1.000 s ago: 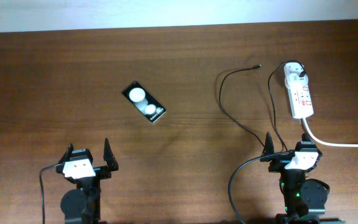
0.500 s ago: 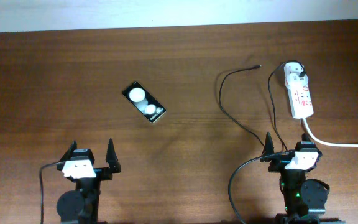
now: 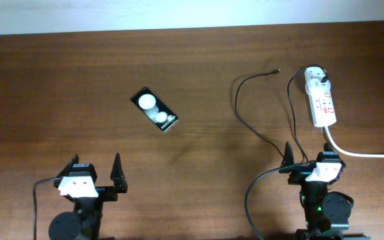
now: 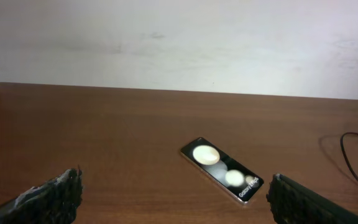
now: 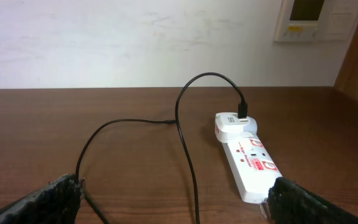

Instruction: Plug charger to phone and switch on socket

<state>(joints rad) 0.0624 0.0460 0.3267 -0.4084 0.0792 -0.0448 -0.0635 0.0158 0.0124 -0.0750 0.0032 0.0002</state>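
Note:
The phone [image 3: 155,110] lies flat on the table, glossy black with two white spots; the left wrist view shows it [image 4: 221,169] ahead, between the fingers. The white power strip socket [image 3: 321,99] lies at the right with a white adapter [image 3: 315,75] plugged into its far end. The thin black charger cable [image 3: 240,100] loops left, its plug tip [image 3: 275,71] free on the table. The right wrist view shows the socket [image 5: 248,159] and cable [image 5: 185,130]. My left gripper [image 3: 93,170] is open and empty, near the front edge. My right gripper [image 3: 312,152] is open and empty, just short of the socket.
The socket's thick white cord [image 3: 365,154] runs off to the right edge. A white wall [image 3: 179,13] borders the table's far edge. A wall panel [image 5: 316,18] hangs on the wall in the right wrist view.
My left arm has drawn back toward the front edge and slightly left. The right arm, phone, cable and socket have not moved.

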